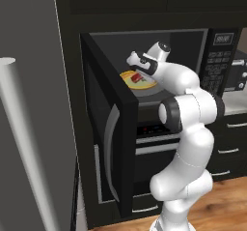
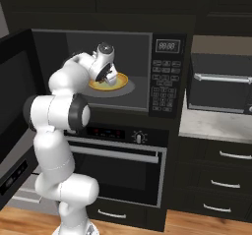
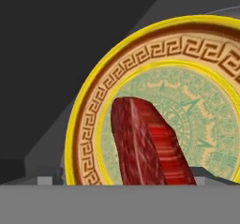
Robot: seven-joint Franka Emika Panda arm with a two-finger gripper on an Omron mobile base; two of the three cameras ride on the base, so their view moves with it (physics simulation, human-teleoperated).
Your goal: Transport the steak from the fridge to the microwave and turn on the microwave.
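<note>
- Where the room is concerned, you have dark cabinets, a wood floor (image 1: 226, 203), a pale countertop (image 2: 216, 126) on the right side, and the grey fridge (image 1: 29, 104) with its long silver handle at the near left in the left base view.
- Microwave (image 2: 165, 72): black, built in above the black oven (image 2: 123, 165); its door (image 1: 108, 128) hangs open to the left, keypad and display on the right.
- Toaster oven (image 2: 221, 84): dark, standing on the countertop, right of the microwave.
- Yellow plate (image 3: 93, 101): inside the microwave cavity, patterned rim and centre.
- Steak (image 3: 145, 145): red, at the gripper's fingers, tilted over the yellow plate, towards its near edge in the hand view.
- Gripper (image 1: 136, 66): reached into the cavity, just above the plate. Your views do not let me tell how wide the jaws stand; the steak is tilted just above the plate, not yet laid flat.
</note>
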